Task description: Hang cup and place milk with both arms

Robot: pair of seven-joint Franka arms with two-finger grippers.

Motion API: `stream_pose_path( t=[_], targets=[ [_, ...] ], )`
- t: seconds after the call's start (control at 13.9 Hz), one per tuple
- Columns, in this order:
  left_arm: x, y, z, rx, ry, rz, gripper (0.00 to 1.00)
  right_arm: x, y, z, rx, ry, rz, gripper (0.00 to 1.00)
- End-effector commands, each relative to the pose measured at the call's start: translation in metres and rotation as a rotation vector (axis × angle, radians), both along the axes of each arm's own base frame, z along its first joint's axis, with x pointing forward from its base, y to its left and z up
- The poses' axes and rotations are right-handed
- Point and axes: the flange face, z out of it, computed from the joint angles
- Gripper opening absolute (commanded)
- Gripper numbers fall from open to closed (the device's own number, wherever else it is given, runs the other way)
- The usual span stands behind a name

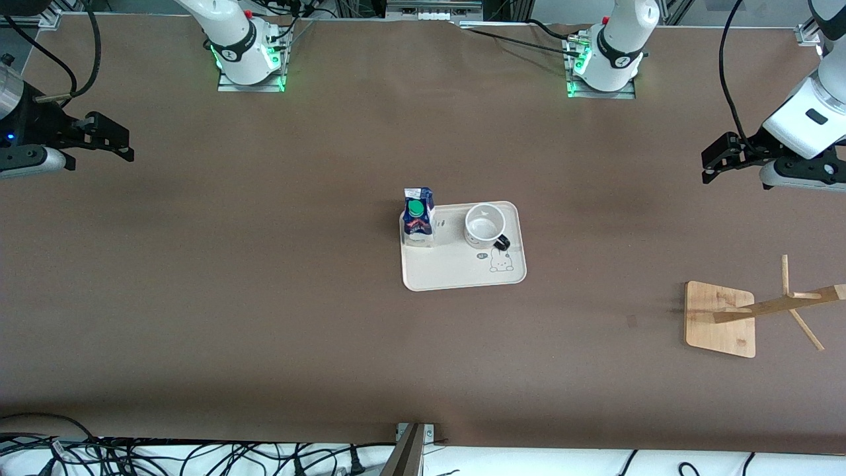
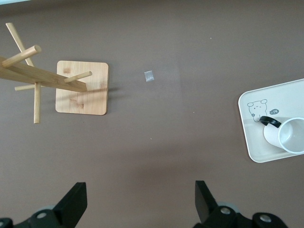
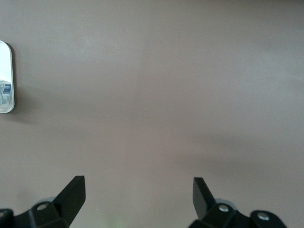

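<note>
On the tray (image 1: 456, 274) at table centre, the milk (image 1: 418, 221) stands at nine o'clock of the cup (image 1: 484, 225). The left gripper (image 1: 717, 160) and right gripper (image 1: 112, 139) hover at opposite table ends, fingers spread, empty, both well apart from tray.

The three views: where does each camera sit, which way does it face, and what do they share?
Front view: high across the brown table, facing both arm bases; open left hand and open right hand hover at the ends.
Left wrist view: looks down past its hand at the wooden peg rack, cream tray and white black-handled cup.
Right wrist view: looks down past its hand; tray edge and part of the milk only.
Shared: tray.
</note>
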Motion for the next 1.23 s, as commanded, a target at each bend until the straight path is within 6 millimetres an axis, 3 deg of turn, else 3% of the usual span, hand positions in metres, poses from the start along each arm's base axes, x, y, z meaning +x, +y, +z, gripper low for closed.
stream_pose_path(
  t=[0.0,0.79,1.15],
  targets=[
    [-0.0002,0.0024,0.0068,0.019,-0.013,-0.016,1.00,-0.0004,0.0019,0.0031,0.009,0.005,0.003,1.00],
    [-0.0002,-0.0028,0.0083,0.019,-0.017,-0.016,1.00,0.0031,0.0022,0.0029,0.016,-0.001,-0.001,1.00],
    [-0.0002,-0.0046,0.0090,0.017,-0.018,-0.018,1.00,-0.0046,0.0029,0.0019,0.017,0.046,0.007,1.00]
  ],
)
